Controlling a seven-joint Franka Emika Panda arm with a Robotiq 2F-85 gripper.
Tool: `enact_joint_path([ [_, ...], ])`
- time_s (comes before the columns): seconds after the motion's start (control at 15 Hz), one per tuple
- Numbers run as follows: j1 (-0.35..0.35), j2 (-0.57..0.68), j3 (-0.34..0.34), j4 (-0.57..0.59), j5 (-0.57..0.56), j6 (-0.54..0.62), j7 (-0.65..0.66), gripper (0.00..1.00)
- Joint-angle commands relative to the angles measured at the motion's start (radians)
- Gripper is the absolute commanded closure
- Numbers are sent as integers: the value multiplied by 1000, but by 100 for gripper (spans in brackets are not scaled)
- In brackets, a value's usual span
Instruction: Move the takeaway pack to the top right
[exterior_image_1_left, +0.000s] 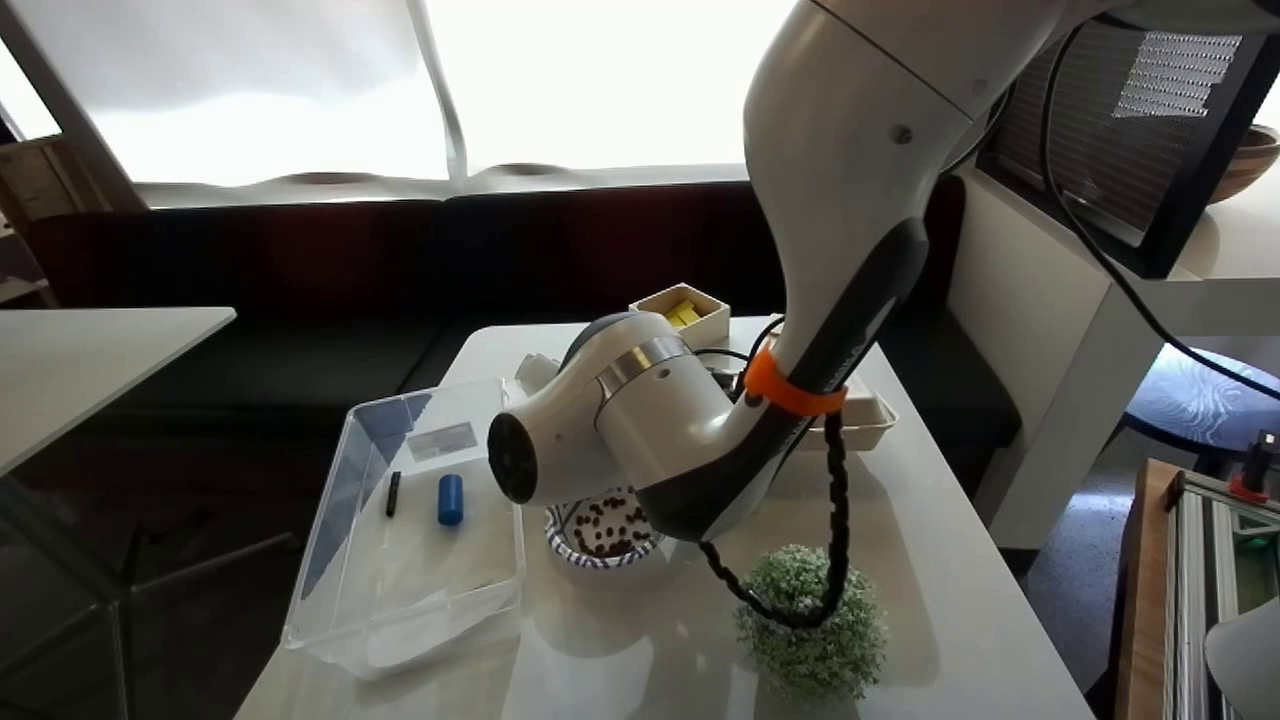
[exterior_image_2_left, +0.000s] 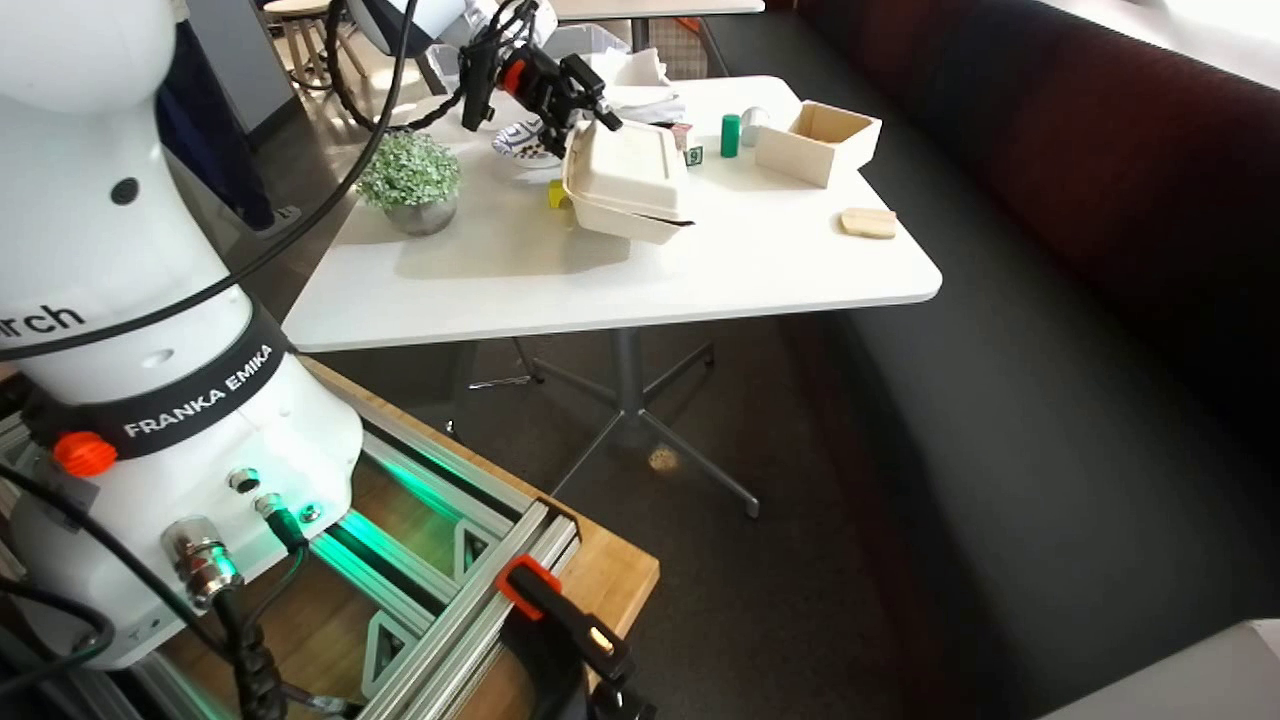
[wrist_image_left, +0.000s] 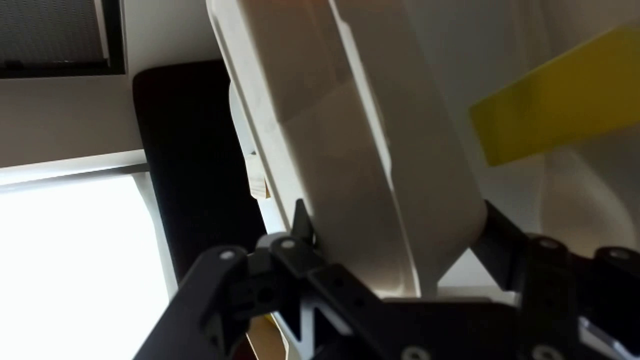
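Takeaway pack (exterior_image_2_left: 628, 165) is clamped at a tilt in the claw (wrist_image_left: 394, 215)

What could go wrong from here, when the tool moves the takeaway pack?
The tool grips the takeaway pack near one end, so the other end may sag or slip. In an exterior view, a dark gap shows under one corner of the lid, which might open. The green cylinder stands nearby and could be knocked.

The takeaway pack (exterior_image_2_left: 628, 165) looks matt, the table (exterior_image_1_left: 960, 610) glossy, the tray (exterior_image_1_left: 420, 570) clear plastic.
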Motion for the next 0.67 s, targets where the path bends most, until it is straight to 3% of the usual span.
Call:
enact_joint_path([
  [0.0, 26, -10, 6, 0, -10, -89, 42, 48],
  [0.33, 33, -62, 19, -30, -25, -174, 123, 48],
  [0.6, 12, -123, 23, -92, -129, -135, 115, 48],
])
